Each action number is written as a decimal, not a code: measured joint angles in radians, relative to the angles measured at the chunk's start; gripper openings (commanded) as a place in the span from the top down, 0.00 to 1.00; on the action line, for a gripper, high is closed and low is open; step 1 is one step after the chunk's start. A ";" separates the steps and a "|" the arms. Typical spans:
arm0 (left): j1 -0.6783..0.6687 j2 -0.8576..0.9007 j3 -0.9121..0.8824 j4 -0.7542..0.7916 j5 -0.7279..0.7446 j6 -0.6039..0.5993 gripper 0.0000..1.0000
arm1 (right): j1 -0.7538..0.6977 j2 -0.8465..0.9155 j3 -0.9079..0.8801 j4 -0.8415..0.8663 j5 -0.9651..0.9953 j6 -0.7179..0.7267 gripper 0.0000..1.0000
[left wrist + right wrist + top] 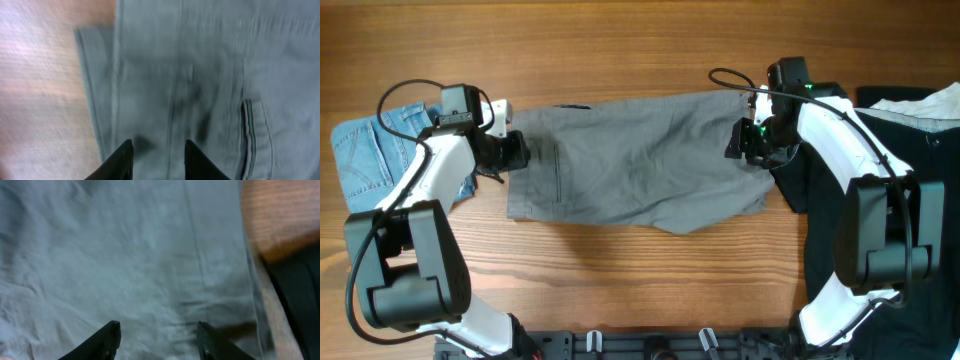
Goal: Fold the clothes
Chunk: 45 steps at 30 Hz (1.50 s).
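The grey trousers lie folded flat across the middle of the table. My left gripper hovers at their left end, open and empty, over the waistband and a pocket seam; its fingertips frame grey cloth. My right gripper is at the trousers' right end, open and empty, its fingertips over wrinkled grey cloth. Light-blue denim shorts lie at the far left under my left arm. A black garment lies at the far right, also in the right wrist view.
A whitish cloth lies on the black garment at the upper right. Bare wooden table runs along the back and in front of the trousers. The arm bases stand at the front edge.
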 measured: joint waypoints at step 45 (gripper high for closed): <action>0.051 -0.130 0.041 -0.082 0.043 0.026 0.89 | 0.000 -0.252 0.048 0.010 -0.107 -0.129 0.21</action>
